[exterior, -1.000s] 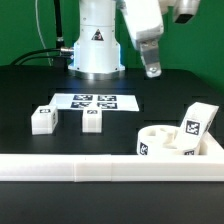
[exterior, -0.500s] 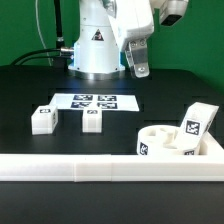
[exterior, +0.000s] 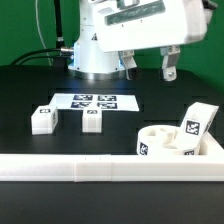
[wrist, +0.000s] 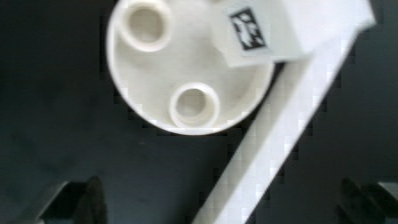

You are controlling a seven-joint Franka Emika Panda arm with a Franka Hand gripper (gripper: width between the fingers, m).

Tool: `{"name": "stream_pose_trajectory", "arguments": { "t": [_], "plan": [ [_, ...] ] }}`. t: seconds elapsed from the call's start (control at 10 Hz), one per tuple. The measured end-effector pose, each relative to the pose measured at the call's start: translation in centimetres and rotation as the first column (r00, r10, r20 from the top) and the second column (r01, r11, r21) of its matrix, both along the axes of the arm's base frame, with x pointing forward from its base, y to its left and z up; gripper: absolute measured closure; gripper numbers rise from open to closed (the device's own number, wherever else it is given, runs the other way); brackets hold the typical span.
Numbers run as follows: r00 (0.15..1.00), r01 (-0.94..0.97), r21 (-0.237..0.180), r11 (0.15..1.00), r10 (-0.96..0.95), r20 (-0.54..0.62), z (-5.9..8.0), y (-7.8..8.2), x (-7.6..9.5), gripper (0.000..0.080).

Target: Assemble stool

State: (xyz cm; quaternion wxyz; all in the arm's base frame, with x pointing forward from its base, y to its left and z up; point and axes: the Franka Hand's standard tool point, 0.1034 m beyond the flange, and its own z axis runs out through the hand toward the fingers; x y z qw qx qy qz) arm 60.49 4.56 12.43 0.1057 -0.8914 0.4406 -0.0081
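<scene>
The white round seat (exterior: pixel 160 139) lies at the exterior view's right, against the rail's corner. One tagged leg (exterior: pixel 198 124) leans in or on it, tilted. Two more tagged legs (exterior: pixel 42 119) (exterior: pixel 93 119) stand apart on the black table at the left. My gripper (exterior: pixel 149 68) hangs high above the table behind the seat, open and empty. In the wrist view the seat (wrist: pixel 169 55) with two holes, the tagged leg (wrist: pixel 267 28) and the rail (wrist: pixel 285 130) lie far below my gripper (wrist: pixel 224 203); its fingers (wrist: pixel 75 200) stand wide apart.
The long white L-shaped rail (exterior: pixel 90 168) runs along the table's front and turns back at the right. The marker board (exterior: pixel 95 101) lies flat behind the two loose legs. The robot base (exterior: pixel 95 50) stands at the back.
The hand has turned about its wrist, now showing its broad face with both fingers spread, and has shifted slightly toward the exterior view's left and back. The parts have not moved.
</scene>
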Motion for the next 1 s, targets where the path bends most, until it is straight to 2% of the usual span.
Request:
{"name": "stream_pose_trajectory", "arguments": {
  "t": [0.4, 0.5, 0.6, 0.8, 0.9, 1.0],
  "plan": [
    [0.965, -0.256, -0.039, 0.966, 0.258, 0.049, 0.0, -0.3, 0.1, 0.0150],
    [0.890, -0.452, -0.074, 0.889, 0.455, 0.029, -0.2, -1.0, -0.5, 0.0150],
    [0.834, -0.548, -0.097, 0.831, 0.551, 0.011, -0.4, -1.7, -0.8, 0.0150],
    [0.639, -0.763, -0.173, 0.622, 0.767, -0.057, -1.8, -2.3, -1.5, 0.0150],
    [0.559, -0.820, -0.180, 0.544, 0.828, -0.042, -2.1, -2.9, -1.7, 0.0150],
    [0.523, -0.842, -0.186, 0.507, 0.851, -0.046, -2.1, -3.3, -1.7, 0.0150]
  ]
}}
